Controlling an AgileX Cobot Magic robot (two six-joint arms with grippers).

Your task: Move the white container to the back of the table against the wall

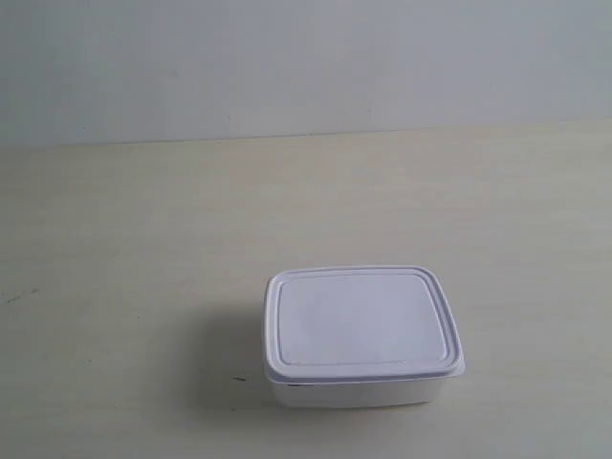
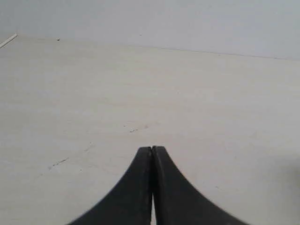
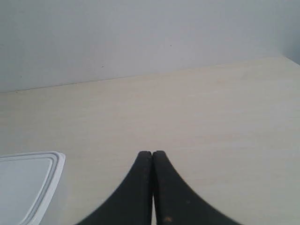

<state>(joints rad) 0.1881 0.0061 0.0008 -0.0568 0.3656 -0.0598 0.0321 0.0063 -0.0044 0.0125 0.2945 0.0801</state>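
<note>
The white container (image 1: 361, 335), lid on, stands on the cream table (image 1: 143, 239) near the front edge, well short of the pale wall (image 1: 306, 57). Neither arm shows in the exterior view. In the right wrist view a corner of the container (image 3: 26, 185) lies off to one side of my right gripper (image 3: 152, 153), whose black fingers are pressed together with nothing between them. My left gripper (image 2: 151, 148) is also shut and empty over bare table; the container is out of its view.
The table (image 2: 187, 103) carries a few tiny dark marks (image 2: 136, 129). The wall (image 3: 140, 37) meets the tabletop along a straight line at the back. The table's right corner shows in the right wrist view.
</note>
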